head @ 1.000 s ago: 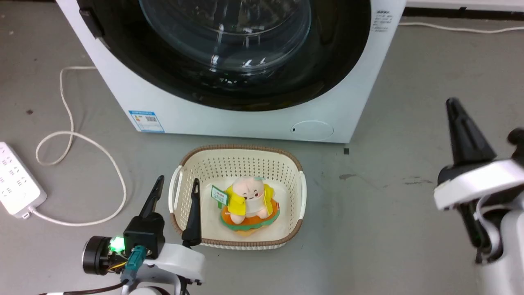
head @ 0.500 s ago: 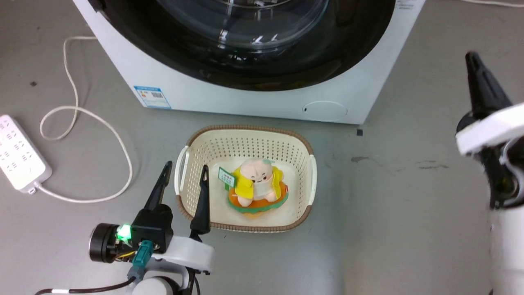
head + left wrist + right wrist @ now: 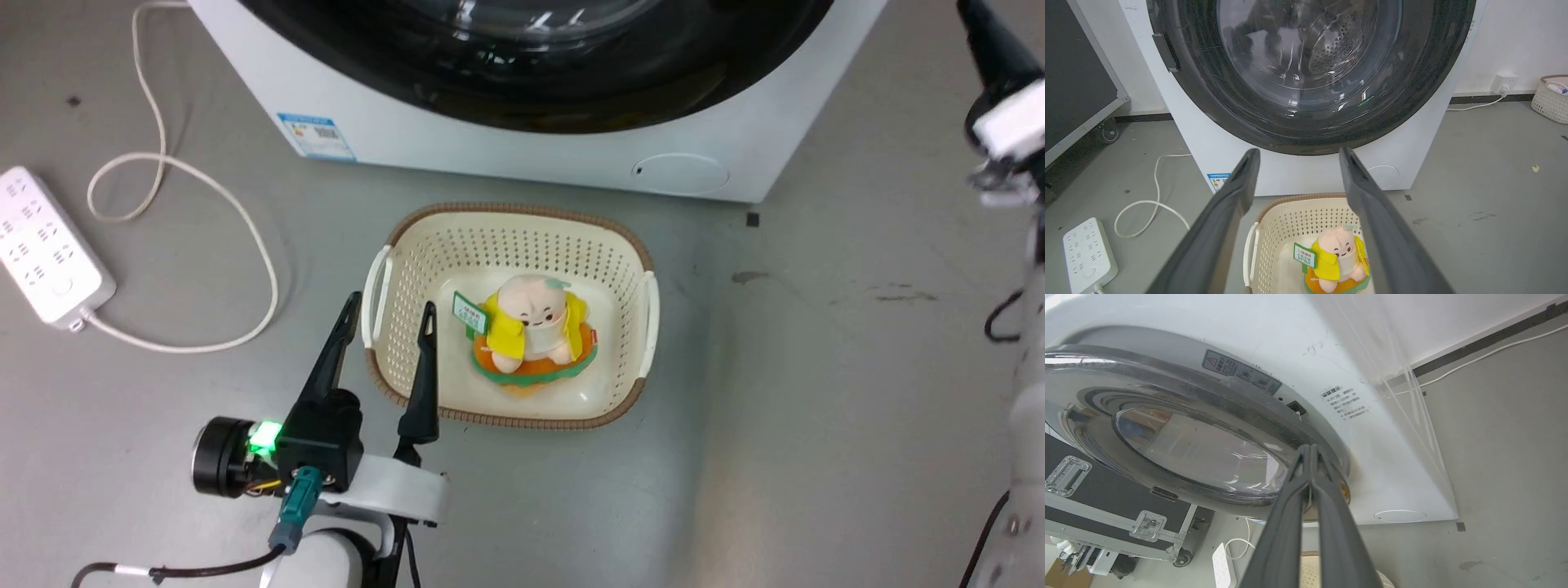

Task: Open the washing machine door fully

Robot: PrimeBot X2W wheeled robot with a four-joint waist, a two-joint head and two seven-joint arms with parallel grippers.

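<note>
**Lined up for the pry?**

The door (image 3: 1188, 445) now has the right gripper (image 3: 1310, 448) at its rim; that arm moved sideways there over the last second (head camera shifted too). Fingers pressed together, empty. Door looks slightly ajar at the latch side, so it's not fully open yet, prying comes next I guess. Meanwhile the left gripper (image 3: 392, 300) hangs spread over the basket (image 3: 522, 245).
</note>
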